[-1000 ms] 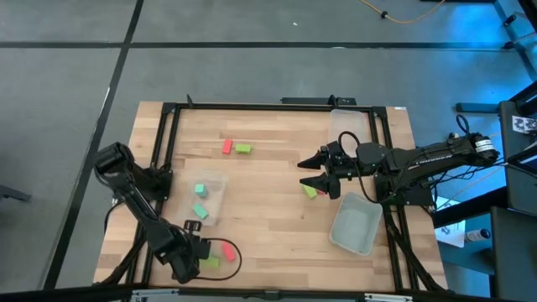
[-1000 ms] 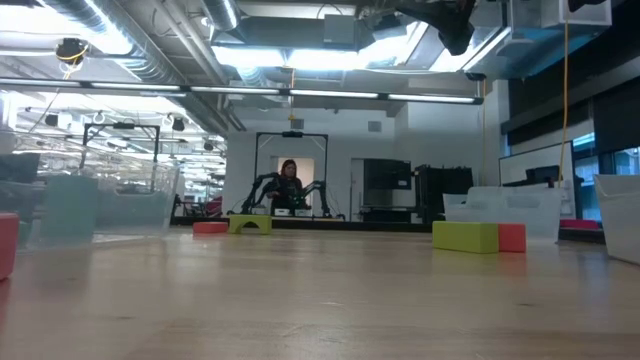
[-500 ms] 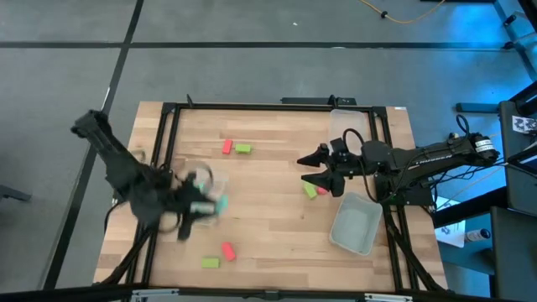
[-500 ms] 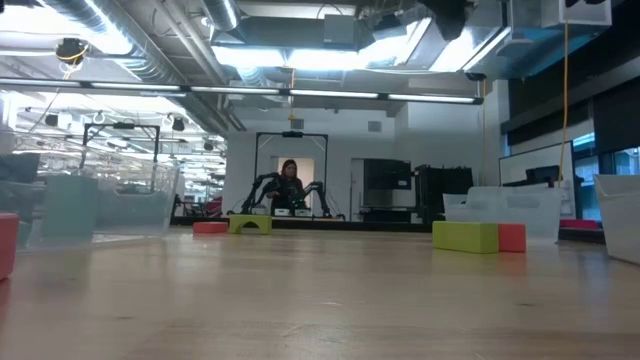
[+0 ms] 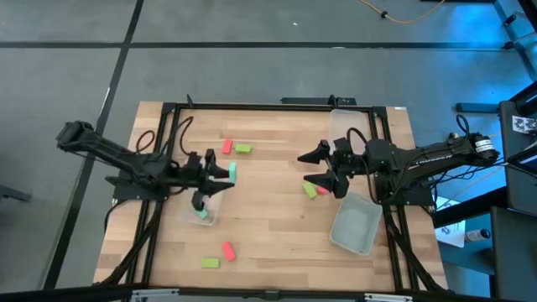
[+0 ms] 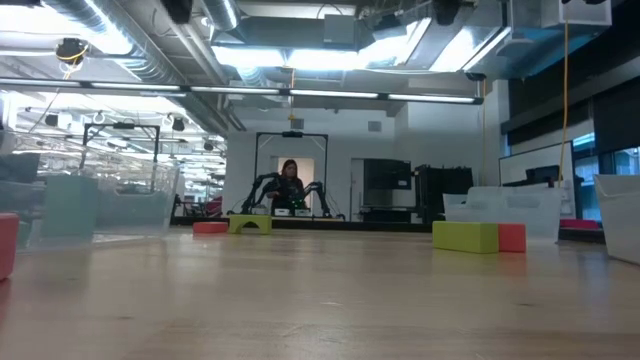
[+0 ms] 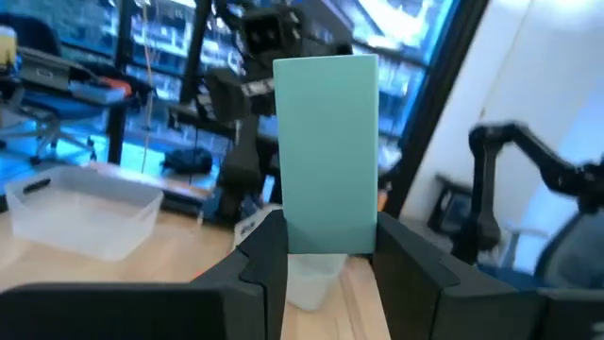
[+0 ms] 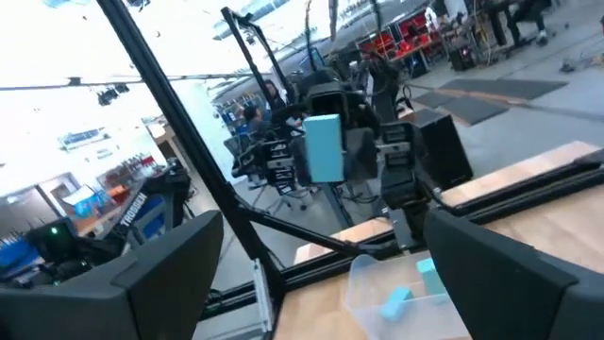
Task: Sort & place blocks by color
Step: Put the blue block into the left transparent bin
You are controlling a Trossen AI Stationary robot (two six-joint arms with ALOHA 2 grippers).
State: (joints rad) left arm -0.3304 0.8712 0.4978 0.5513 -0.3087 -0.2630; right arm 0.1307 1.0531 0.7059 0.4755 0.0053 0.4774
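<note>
Lying nearest on the table, a lime block and red block sit apart. Beyond, the left gripper grasps a teal block above a clear tub; the right gripper hovers with fingers spread over a lime-red pair.

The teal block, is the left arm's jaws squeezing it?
Touching. In the left wrist view the teal block stands upright with the left gripper jaws pressed against both its sides, no gap showing.
</note>
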